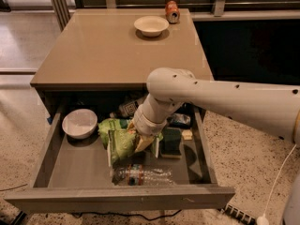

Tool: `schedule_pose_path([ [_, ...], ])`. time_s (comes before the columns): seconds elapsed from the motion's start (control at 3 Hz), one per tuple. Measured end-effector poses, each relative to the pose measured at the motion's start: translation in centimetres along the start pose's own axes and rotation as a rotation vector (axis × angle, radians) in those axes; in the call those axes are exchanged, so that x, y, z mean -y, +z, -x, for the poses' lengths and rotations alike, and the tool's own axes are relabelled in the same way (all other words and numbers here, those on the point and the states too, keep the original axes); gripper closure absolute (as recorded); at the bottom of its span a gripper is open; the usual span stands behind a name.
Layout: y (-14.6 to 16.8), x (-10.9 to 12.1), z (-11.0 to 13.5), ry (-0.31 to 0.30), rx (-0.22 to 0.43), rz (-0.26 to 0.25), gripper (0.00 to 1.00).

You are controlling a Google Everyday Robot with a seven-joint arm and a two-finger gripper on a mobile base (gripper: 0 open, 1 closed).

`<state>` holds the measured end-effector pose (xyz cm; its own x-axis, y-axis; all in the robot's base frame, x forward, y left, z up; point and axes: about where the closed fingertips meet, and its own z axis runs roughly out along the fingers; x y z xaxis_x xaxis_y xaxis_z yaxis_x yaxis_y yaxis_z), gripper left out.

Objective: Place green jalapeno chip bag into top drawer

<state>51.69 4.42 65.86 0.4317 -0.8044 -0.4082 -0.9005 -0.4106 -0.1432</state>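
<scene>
Green jalapeno chip bag [120, 146] in gripper [139, 143] fingers [144, 142], inside top drawer [117, 199]

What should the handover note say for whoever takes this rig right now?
Tool: down inside the open drawer, right against the bag; whether it grips can't be told.
Bag: mid-drawer, propped up on edge, pouch behind it, bottle in front.
Done: drawer open, bag brought inside it.
Left: confirm the bag is let go and lying in the drawer, then lift the arm out.
</scene>
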Motion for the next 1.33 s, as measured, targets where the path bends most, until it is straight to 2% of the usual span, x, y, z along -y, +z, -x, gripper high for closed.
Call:
schedule_pose_path([
  [1.33, 2.1, -0.6, -0.9, 0.020, 0.009, 0.035, 1.00],
])
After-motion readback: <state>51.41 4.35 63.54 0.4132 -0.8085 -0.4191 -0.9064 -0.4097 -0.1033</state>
